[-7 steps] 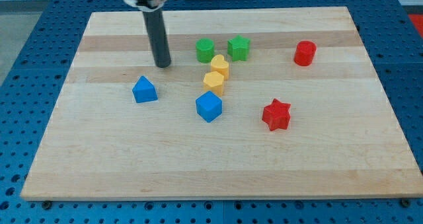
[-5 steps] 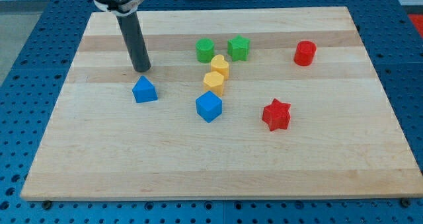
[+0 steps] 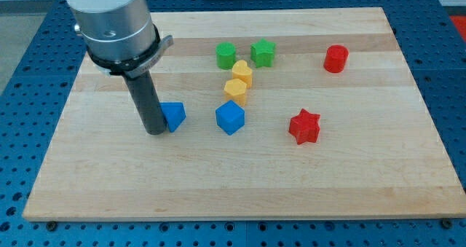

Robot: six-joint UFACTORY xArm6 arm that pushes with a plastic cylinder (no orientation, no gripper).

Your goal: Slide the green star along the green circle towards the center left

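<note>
My tip (image 3: 155, 131) is resting on the wooden board (image 3: 218, 189) at the centre left, touching or just beside the left face of a blue wedge-like block (image 3: 173, 115) whose exact shape I cannot make out; being a bare dark rod, it has no fingers to spread or close. The green star (image 3: 263, 52) is lying well apart from it, up and toward the view's right, with the green circle (image 3: 226, 55) sitting just to the star's left. The push, I judge, is calling for the tip on the star's right. Going farther, smooth matte plastic pieces are lying about: a blue cube (image 3: 230, 117), a red star (image 3: 304, 126), two yellow blocks (image 3: 238, 82) touching, and a red cylinder (image 3: 336, 58).
</note>
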